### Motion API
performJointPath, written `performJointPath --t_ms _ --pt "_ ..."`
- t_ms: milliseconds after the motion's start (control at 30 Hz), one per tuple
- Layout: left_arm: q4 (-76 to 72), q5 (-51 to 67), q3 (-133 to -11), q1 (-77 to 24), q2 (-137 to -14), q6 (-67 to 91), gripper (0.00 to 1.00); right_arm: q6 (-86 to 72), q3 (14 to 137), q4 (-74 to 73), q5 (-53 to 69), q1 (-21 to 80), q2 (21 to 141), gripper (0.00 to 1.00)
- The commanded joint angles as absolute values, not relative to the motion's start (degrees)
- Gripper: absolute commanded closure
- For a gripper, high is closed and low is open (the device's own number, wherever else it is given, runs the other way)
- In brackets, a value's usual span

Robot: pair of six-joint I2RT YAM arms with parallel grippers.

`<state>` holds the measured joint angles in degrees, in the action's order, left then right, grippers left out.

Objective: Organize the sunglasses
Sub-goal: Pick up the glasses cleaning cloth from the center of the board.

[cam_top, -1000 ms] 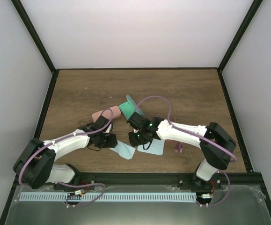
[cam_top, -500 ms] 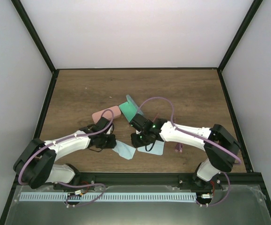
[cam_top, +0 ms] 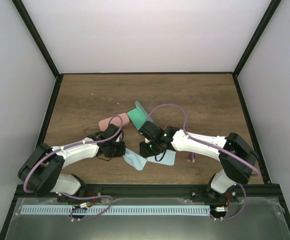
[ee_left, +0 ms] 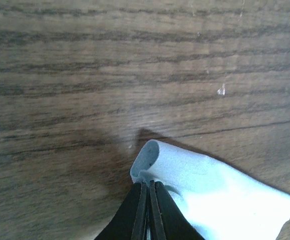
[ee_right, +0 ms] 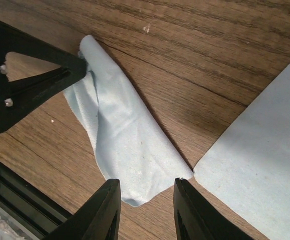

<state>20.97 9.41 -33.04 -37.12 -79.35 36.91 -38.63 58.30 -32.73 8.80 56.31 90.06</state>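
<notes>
My left gripper point(ee_left: 149, 184) is shut on the corner of a pale blue cloth point(ee_left: 212, 197), whose edge curls up off the wood just past the tips. In the top view this left gripper point(cam_top: 122, 149) sits at the cloth's point(cam_top: 135, 160) left end. My right gripper point(ee_right: 145, 196) hangs open over the same cloth's point(ee_right: 124, 145) other end, with nothing between its fingers. The left gripper point(ee_right: 34, 82) shows dark at the upper left of the right wrist view. A pinkish-purple pair of sunglasses point(cam_top: 191, 157) lies by the right forearm. I see no red-lensed pair.
A second pale blue cloth point(ee_right: 270, 160) lies flat just right of the first one, also seen under the right gripper point(cam_top: 168, 159). A pink case point(cam_top: 108, 122) and an open teal case point(cam_top: 139, 114) lie behind the grippers. Black frame rails border the table.
My left gripper has closed onto the cloth's corner and shifted slightly right. The right gripper has stayed open and barely moved.
</notes>
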Motion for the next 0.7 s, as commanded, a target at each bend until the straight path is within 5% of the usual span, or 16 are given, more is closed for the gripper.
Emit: performJointPath --t_ms 0,667 --pt "23.2 5.7 -31.7 -36.9 -82.6 39.7 0.96 -39.8 60.2 -31.6 10.4 55.4 88.5 0.70" --pt "28.5 -0.8 -27.5 -32.0 -74.1 50.3 0.96 -38.6 68.8 -37.0 14.4 55.4 100.5 0.55"
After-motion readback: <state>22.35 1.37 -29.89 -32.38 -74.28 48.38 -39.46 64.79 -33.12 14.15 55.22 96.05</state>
